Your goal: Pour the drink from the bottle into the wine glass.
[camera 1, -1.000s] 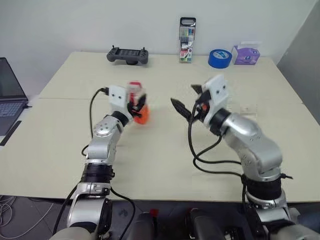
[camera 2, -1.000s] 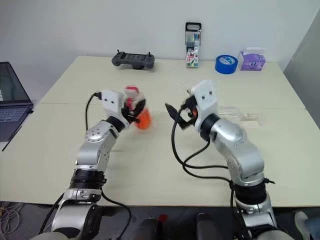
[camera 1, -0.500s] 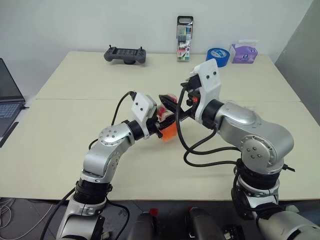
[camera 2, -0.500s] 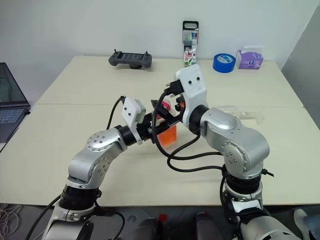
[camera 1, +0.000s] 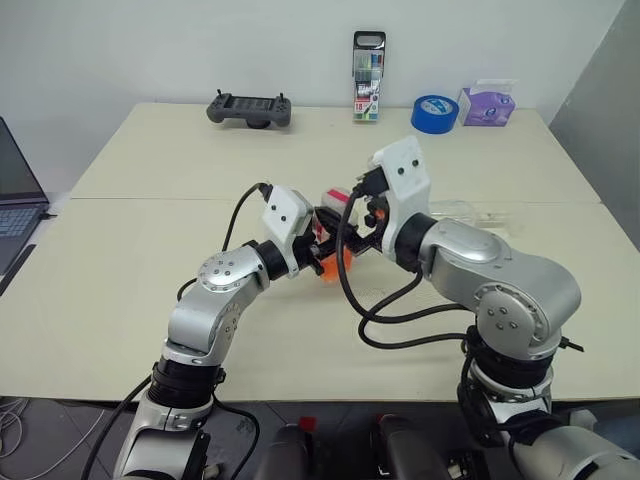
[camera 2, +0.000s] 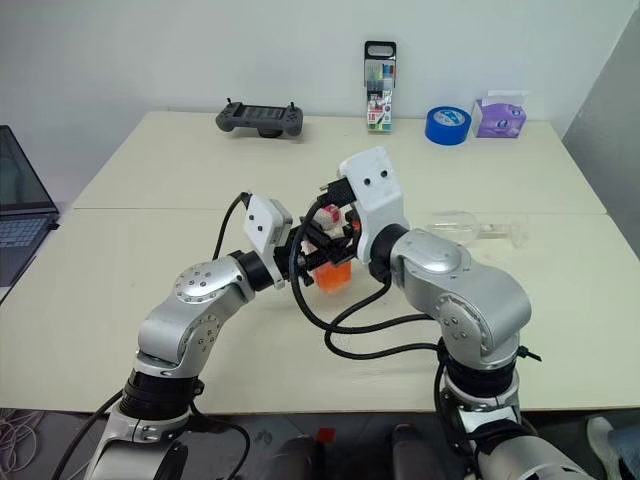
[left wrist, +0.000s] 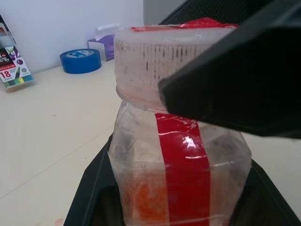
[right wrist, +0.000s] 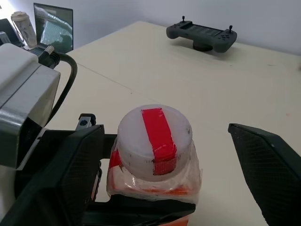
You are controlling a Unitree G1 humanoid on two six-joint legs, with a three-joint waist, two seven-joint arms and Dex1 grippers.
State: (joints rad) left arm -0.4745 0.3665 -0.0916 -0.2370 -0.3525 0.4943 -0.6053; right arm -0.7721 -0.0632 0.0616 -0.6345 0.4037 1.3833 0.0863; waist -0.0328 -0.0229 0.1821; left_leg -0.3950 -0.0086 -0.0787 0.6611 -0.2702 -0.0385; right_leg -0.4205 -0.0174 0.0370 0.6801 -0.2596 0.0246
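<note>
The bottle (right wrist: 154,155) is held between the left gripper's fingers (right wrist: 84,179) by its body. Its cap (left wrist: 162,61) is flanked by the right gripper's fingers (right wrist: 270,165), one on each side.

A wide beige table (camera 1: 130,230) is standing against a plain white wall (camera 1: 150,45); soft, even light is falling on it.

This looks like an office or a lab: 2 pale tables (camera 1: 150,300) pushed together against a bare white wall (camera 1: 150,50), with a laptop (camera 1: 18,195), a game controller (camera 1: 249,108), a marker case (camera 1: 367,92), blue tape (camera 1: 434,114) and a tissue box (camera 1: 490,105).
</note>
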